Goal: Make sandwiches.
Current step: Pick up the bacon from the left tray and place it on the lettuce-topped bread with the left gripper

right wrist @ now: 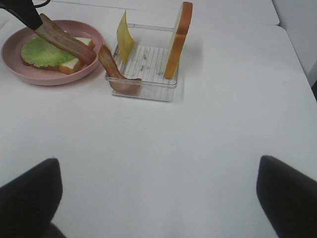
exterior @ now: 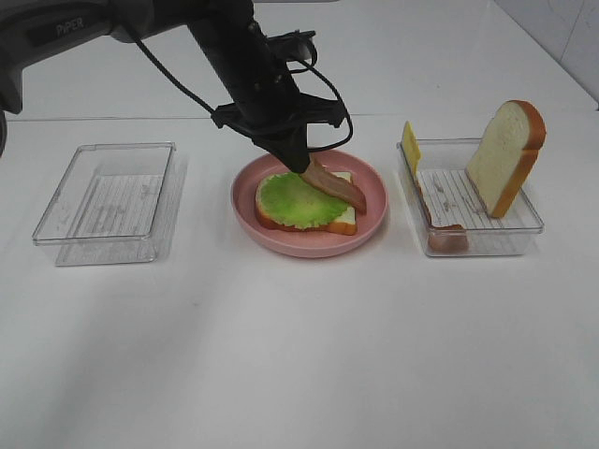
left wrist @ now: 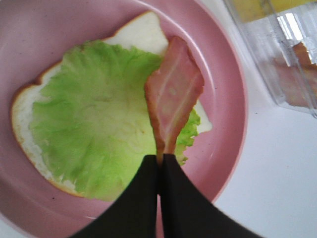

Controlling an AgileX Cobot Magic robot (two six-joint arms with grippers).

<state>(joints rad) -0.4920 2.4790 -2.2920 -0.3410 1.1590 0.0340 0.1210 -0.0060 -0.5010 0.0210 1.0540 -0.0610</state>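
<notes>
The left gripper is closed on one end of a bacon strip, which is held tilted over the ruffled lettuce leaf. The leaf is spread on a bread slice laid flat in the round pink plate, set mid-way across the white worktop. Just right of the plate a clear container is placed. In it a second bread slice is stood on edge toward the far side, a cheese slice is propped upright at the wall nearest the plate, and a second bacon strip is draped along that same wall. Its upper end hangs over the rim. Another clear container is set left of the plate. The right gripper is held with its jaws wide apart above the worktop, well apart from the containers.
</notes>
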